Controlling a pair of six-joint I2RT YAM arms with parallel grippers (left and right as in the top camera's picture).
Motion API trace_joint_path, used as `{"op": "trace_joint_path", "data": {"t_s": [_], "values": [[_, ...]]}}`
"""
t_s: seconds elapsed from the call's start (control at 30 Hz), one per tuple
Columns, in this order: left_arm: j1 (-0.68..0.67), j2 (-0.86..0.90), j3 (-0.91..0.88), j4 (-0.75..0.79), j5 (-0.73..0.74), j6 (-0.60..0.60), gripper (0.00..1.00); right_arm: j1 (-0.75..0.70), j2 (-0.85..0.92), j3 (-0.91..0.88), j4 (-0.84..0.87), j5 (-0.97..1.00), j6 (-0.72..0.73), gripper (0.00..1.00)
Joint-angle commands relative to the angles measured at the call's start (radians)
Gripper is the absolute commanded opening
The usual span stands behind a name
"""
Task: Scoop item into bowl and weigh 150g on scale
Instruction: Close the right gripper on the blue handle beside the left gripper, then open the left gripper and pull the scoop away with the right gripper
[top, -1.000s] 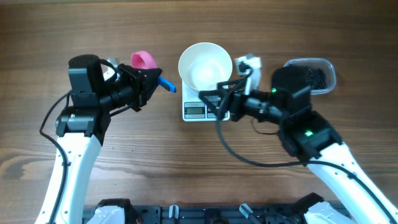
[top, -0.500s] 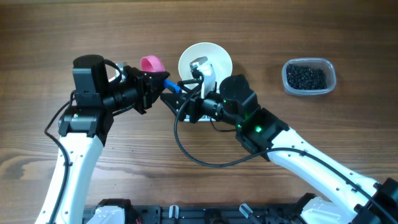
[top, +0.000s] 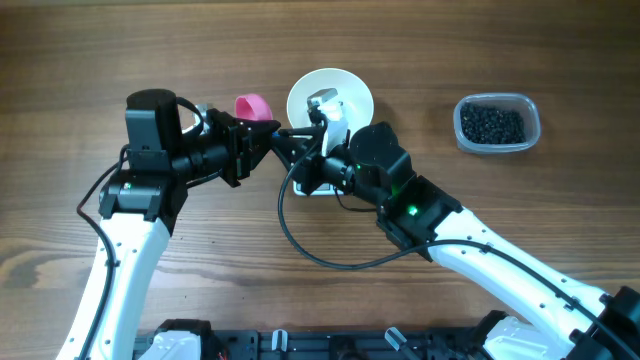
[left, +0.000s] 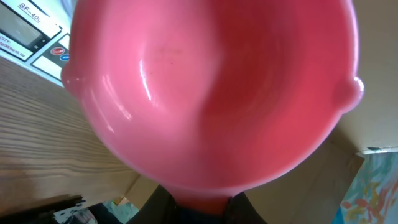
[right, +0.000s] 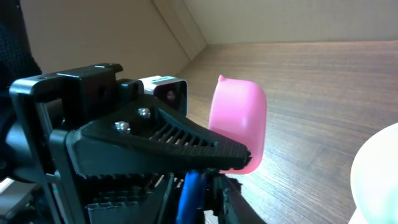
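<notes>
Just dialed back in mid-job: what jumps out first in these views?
The empty pink scoop fills the left wrist view, gripped by the left claw just left of the white bowl. The right claw meets it there tip to tip; whether it grips the blue handle is unclear. The tub of black beans sits far right, clear of both arms.

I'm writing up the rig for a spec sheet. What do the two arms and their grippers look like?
Both the left arm and right arm have white long links and black joint housings with small green lights. A black cable loops beside each. The left gripper and right gripper are black; the right wrist view shows wedge-shaped, ribbed fingers.
</notes>
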Motion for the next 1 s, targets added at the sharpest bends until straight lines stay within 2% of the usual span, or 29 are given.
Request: {"op": "trace_joint_path", "data": {"t_s": [0.0,0.1,0.2,0.23,0.27,0.3,0.33,0.4,0.47,0.5,0.57,0.67,0.7,0.87,0.97], "values": [[-0.005,-0.009,0.008,0.000,0.033,-0.006,0.05,-0.005,0.016,0.021,-0.013,0.032,0.006,0.19],[-0.005,-0.009,0.008,0.001,0.029,-0.006,0.05,-0.005,0.016,0.021,-0.017,0.032,0.006,0.29],[-0.005,-0.009,0.008,0.012,0.029,-0.005,0.05,-0.005,0.016,0.021,-0.017,0.025,0.006,0.29],[-0.005,-0.009,0.008,0.012,0.029,-0.005,0.05,-0.005,0.016,0.021,-0.018,0.025,0.006,0.28],[-0.005,-0.009,0.008,0.011,0.029,-0.005,0.06,-0.005,0.016,0.021,-0.018,0.025,0.006,0.21],[-0.005,-0.009,0.008,0.012,0.029,-0.005,0.05,-0.005,0.016,0.021,-0.018,0.026,0.007,0.05],[-0.005,-0.009,0.008,0.011,0.028,-0.005,0.07,-0.005,0.016,0.021,-0.016,0.026,0.006,0.04],[-0.005,-0.009,0.008,0.012,0.027,0.003,0.27,-0.005,0.016,0.021,-0.017,0.030,0.006,0.04],[-0.005,-0.009,0.008,0.013,0.014,0.038,0.63,-0.007,0.016,0.021,-0.016,0.031,0.014,0.04],[-0.005,-0.009,0.008,0.021,0.006,0.089,0.76,-0.008,0.016,0.024,-0.017,0.032,0.014,0.04],[-0.004,-0.009,0.008,0.049,0.002,0.285,0.97,-0.027,0.016,0.058,-0.079,0.023,0.039,0.04],[-0.005,-0.010,0.008,0.052,0.002,0.528,1.00,-0.079,0.016,0.164,-0.266,-0.009,0.011,0.04],[-0.005,-0.010,0.008,0.052,0.002,0.571,1.00,-0.105,0.016,0.212,-0.340,-0.025,-0.008,0.04],[-0.003,-0.010,0.008,0.052,0.002,0.694,1.00,-0.302,0.016,0.494,-0.778,-0.055,-0.138,0.04],[-0.003,-0.009,0.008,0.048,0.001,0.772,1.00,-0.448,0.016,0.575,-1.010,-0.050,-0.230,0.04]]}}
